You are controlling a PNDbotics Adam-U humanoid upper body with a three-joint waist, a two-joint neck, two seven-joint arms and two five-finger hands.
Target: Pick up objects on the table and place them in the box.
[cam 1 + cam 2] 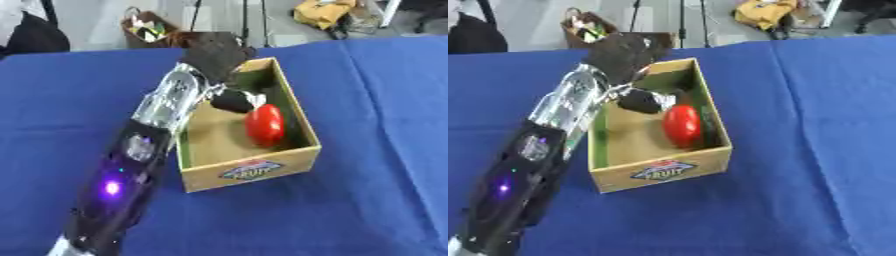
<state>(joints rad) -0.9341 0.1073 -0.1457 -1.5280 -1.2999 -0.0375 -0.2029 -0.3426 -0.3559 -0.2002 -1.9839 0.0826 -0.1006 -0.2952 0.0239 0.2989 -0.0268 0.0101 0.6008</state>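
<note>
Blue table (376,100); red object (264,124) lies lengthwise in box (254,172).

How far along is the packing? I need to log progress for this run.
Done: a red object lies inside the box. In hand: the left hand reaches over the box's far end; whether it grips anything is unclear. Left: no other objects show on the blue table.

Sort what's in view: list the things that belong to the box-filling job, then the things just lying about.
Part of the job:
- wooden box on the blue table
- red object lying inside the box
- left hand over the box's far end

Just lying about:
- brown basket beyond the table
- yellow bundle on the floor
</note>
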